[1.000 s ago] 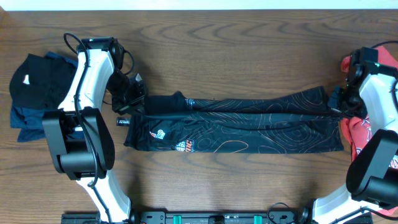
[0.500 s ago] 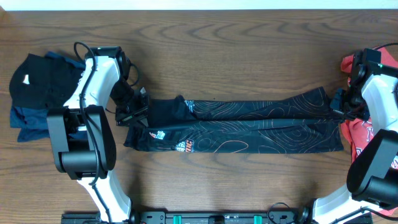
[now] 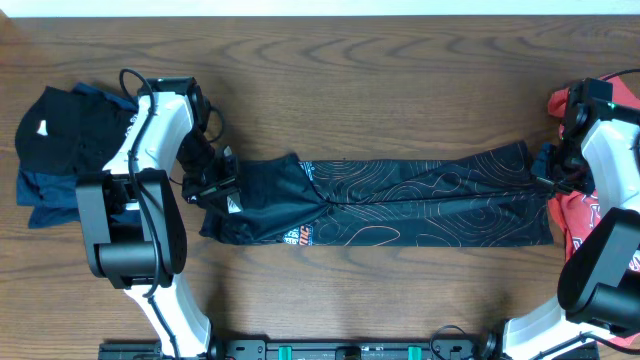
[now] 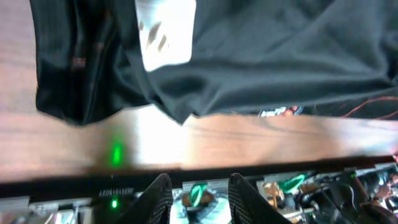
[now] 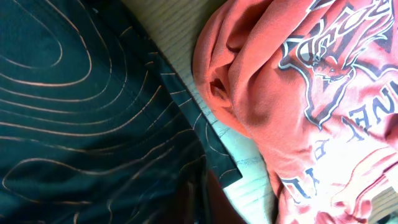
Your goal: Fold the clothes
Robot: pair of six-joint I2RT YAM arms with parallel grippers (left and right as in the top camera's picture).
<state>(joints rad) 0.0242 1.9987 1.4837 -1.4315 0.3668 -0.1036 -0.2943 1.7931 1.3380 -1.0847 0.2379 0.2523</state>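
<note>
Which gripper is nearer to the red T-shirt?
Right. The right gripper sits at the end of the jersey beside the red T-shirt; the left gripper is at its opposite end, far away.

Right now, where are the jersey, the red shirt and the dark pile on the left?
jersey (image 3: 430,205), overhead view, middle of its folded body.
red shirt (image 5: 305,99), right wrist view, on its printed front.
dark pile (image 3: 65,145), overhead view, on the black garment on top.

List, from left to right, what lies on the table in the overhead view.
Pile of dark clothes → black jersey → red T-shirt. Both grippers overlap the jersey's ends, so they are left out.
</note>
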